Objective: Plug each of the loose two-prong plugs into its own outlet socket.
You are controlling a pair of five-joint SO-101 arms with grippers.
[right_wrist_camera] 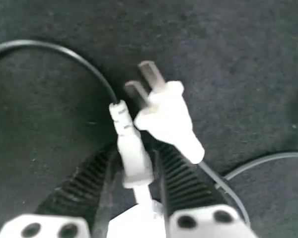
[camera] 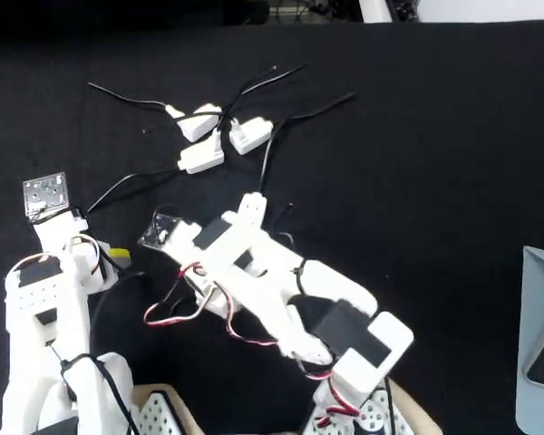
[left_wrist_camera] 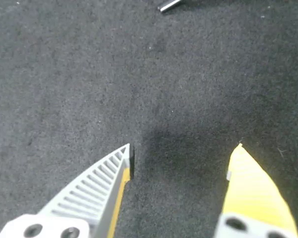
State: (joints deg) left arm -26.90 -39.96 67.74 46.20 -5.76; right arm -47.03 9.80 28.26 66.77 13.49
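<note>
Over black cloth tabletop [camera: 435,136], pinches white corded connector [right_wrist_camera: 130,166] in right gripper [right_wrist_camera: 135,148], holds left gripper [left_wrist_camera: 184,146] open; should take seemingly light, stiff two-prong plug [right_wrist_camera: 166,116] by moulded body.

Dark ribbed fingers [right_wrist_camera: 181,183] of right gripper [right_wrist_camera: 135,150] pinch a white connector [right_wrist_camera: 130,148] on a black cord [right_wrist_camera: 64,49]; white two-prong plug [right_wrist_camera: 167,118] lies against it, prongs pointing away, on the black desk [right_wrist_camera: 238,44].
</note>
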